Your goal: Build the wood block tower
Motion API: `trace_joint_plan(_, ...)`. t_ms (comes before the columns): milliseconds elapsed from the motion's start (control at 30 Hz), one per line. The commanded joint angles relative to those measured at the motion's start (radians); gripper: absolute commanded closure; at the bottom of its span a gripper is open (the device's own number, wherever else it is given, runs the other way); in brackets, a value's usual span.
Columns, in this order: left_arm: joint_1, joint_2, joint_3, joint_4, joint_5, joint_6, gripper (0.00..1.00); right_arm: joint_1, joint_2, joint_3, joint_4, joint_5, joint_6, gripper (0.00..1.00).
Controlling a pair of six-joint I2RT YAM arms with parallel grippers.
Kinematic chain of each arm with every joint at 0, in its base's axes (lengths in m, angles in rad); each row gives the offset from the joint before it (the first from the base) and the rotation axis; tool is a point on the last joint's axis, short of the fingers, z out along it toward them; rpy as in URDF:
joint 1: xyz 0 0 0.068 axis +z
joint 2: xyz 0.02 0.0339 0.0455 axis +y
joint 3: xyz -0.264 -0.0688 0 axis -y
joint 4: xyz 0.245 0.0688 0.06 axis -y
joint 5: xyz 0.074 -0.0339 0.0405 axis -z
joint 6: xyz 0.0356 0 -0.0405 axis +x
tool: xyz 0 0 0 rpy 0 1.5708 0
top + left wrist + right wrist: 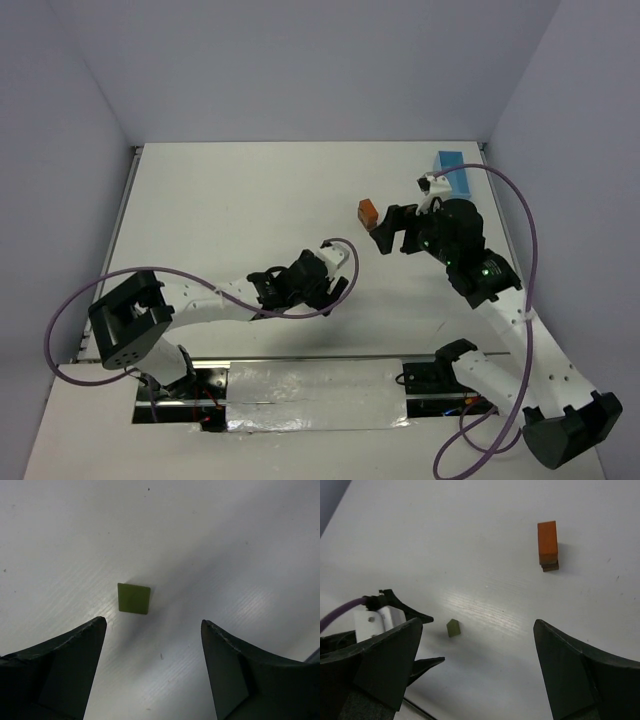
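Hovering above the white, faintly grained bench [225, 540], the left claw [152, 625] stands spread and empty. A small olive green wooden block [134, 598] lies just past its dark fingertips, well apart from the wood block tower [548, 545]. That tower, a smooth orange upright block on darker thin pieces, stands beyond the spread, empty right claw [477, 624].

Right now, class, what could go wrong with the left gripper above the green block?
The olive green block lies nearer one finger of the open left gripper, so closing may nudge it aside. The right gripper sits well away from the wood block tower; only a large stray move could topple it.
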Motion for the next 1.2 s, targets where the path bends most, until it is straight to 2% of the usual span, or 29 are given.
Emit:
trace_joint_plan(0, 0.004, 0.023, -0.013, 0.155, -0.011, 0.088, 0.12, 0.005, -0.045, -0.010, 0.057, 0.001, 0.016, 0.00)
trace_joint_plan(167, 0.048, 0.074, -0.018, 0.186, 0.062, 0.145, 0.18, 0.006, -0.083, -0.033, 0.077, -0.007, 0.015, 0.00)
trace_joint_plan(233, 0.069, 0.081, -0.022, 0.195, 0.099, 0.143, 0.27, 0.006, -0.089, -0.035, 0.080, -0.012, 0.015, 0.00)
trace_joint_plan(400, 0.125, 0.104, -0.027, 0.218, 0.133, 0.145, 0.28, 0.006, -0.088, -0.050, 0.098, -0.041, 0.016, 0.00)
trace_joint_plan(667, 0.129, 0.152, -0.010, 0.227, 0.190, 0.163, 0.32, 0.006, -0.069, -0.072, 0.123, -0.065, 0.010, 0.00)
trace_joint_plan(700, 0.129, 0.151, -0.015, 0.232, 0.199, 0.165, 0.36, 0.008, -0.069, -0.073, 0.123, -0.064, 0.007, 0.00)
trace_joint_plan(933, 0.129, 0.175, -0.004, 0.232, 0.191, 0.159, 0.42, 0.005, -0.066, -0.070, 0.127, -0.071, 0.004, 0.00)
trace_joint_plan(1000, 0.129, 0.181, -0.001, 0.229, 0.191, 0.157, 0.51, 0.006, -0.066, -0.075, 0.127, -0.074, 0.003, 0.00)
trace_joint_plan(1167, 0.129, 0.206, 0.016, 0.213, 0.188, 0.159, 0.50, 0.008, -0.069, -0.076, 0.123, -0.074, 0.000, 0.00)
